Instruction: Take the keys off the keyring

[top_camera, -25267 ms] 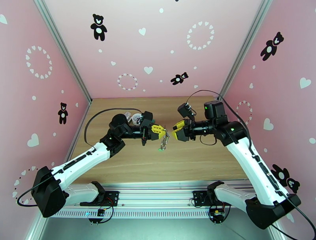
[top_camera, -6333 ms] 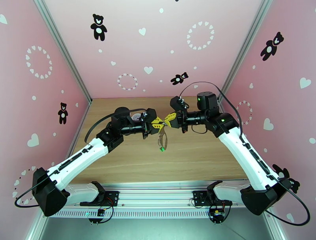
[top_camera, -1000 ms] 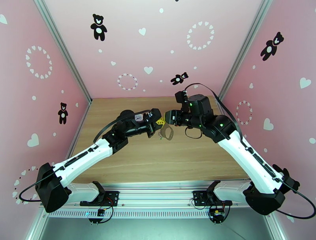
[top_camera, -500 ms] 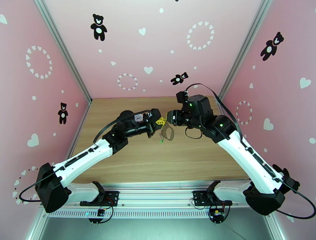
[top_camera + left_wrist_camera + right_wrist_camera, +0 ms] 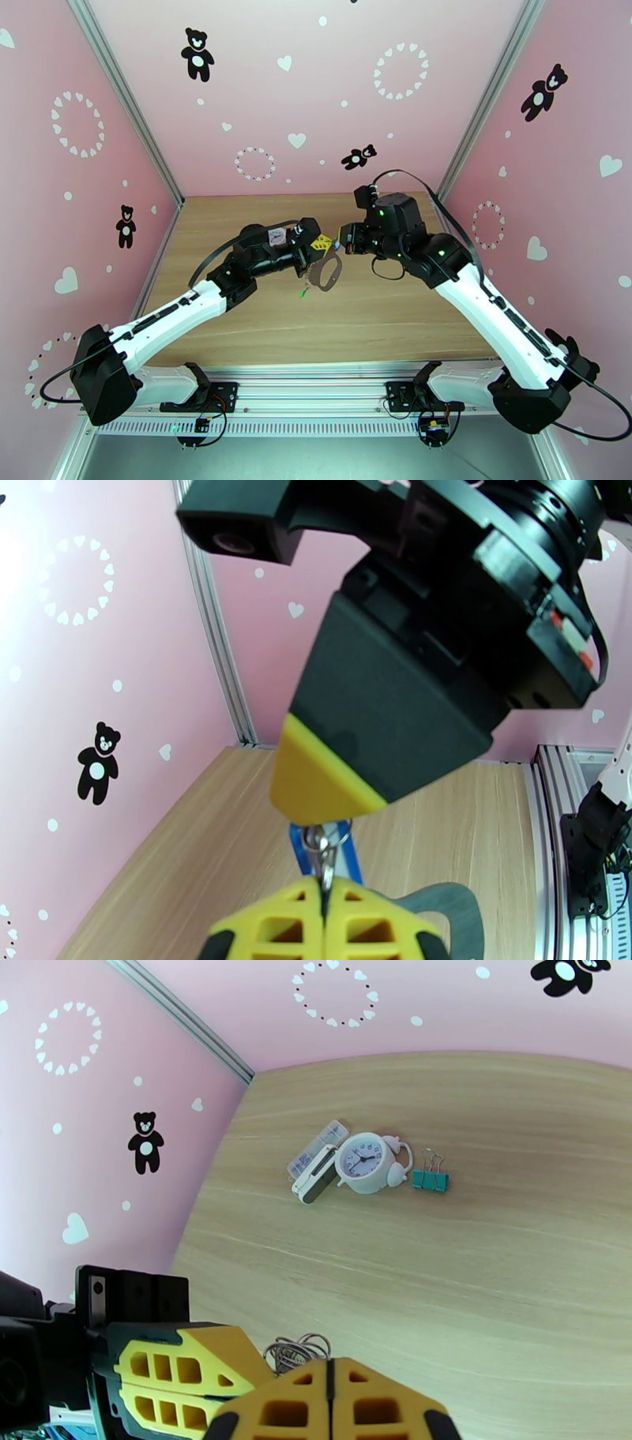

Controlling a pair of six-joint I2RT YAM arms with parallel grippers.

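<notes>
Keyring (image 5: 325, 273) hung in the air over the middle of the wooden bench (image 5: 371, 324), between two robot arms that met tip to tip. Seen from above, its grey strap loop drooped just below the left gripper (image 5: 320, 243). The green key (image 5: 301, 295) dangled lower and further left, at the lowest point. The right gripper (image 5: 340, 239) reached in from the opposite side, its tip just beside the left one's.

From the left wrist camera, the left gripper had its yellow jaws clenched on a silvery metal ring (image 5: 322, 857) of the keyring, the ring's edge caught in the seam between them. The blue key (image 5: 350, 863) showed just behind that ring, and part of the grey strap curved away at the lower right. One yellow fingertip of the right gripper came down from above onto the same cluster of rings.

From the right wrist camera, the right gripper had its jaws pressed together with no gap. Small wire rings sat just past their tips, beside the left gripper. Whether these jaws pinched a ring or a key could not be told.

Farther back on the bench lay a round white clock (image 5: 362, 1161). A teal binder clip (image 5: 430, 1180) sat just beside it on one side and a small clear case (image 5: 316, 1167) on the other.
</notes>
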